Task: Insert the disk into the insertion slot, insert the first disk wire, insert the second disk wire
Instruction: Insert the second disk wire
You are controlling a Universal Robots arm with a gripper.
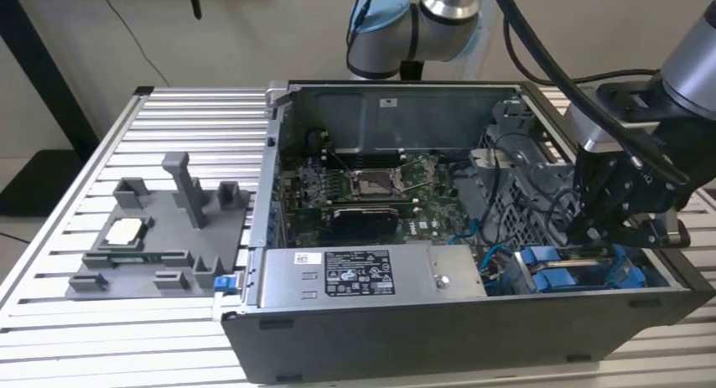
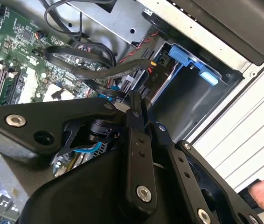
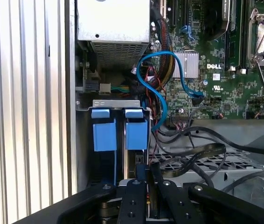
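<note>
Ribbed aluminium counter [image 1: 168, 120], silver slats running across; plain pale wall behind.

Item: open grey computer case [image 1: 448, 338], lying on its side on the counter. Contents: green motherboard [image 1: 370, 187] with an empty processor socket, grey power supply box [image 1: 370, 275] with a white sticker, blue data cable [image 3: 160, 88], black cable bundle [image 3: 192, 149].

Item: grey moulded fixture tray [image 1: 157, 237] on the counter at the exterior view's left, well apart from the case.

Item: insertion slot [image 1: 582, 275], drive bay with bright blue rails and tabs, at the case's corner on the exterior view's right. In the first wrist view two blue tabs [image 3: 120, 128] stand side by side.

Item: disk [image 3: 134, 161], apparently standing on edge in the slot beneath the claw, mostly hidden.

Item: claw [image 3: 148, 175], black, lowered into the bay above the slot. Fingers drawn close together; whether they clamp the disk cannot be told.

Handling, by judgement: the disk is rigid, fairly heavy for its bulk and shock-sensitive; its metal faces are slick. Best taken by the long edges or the blue carrier frame, away from the connector end.
</note>
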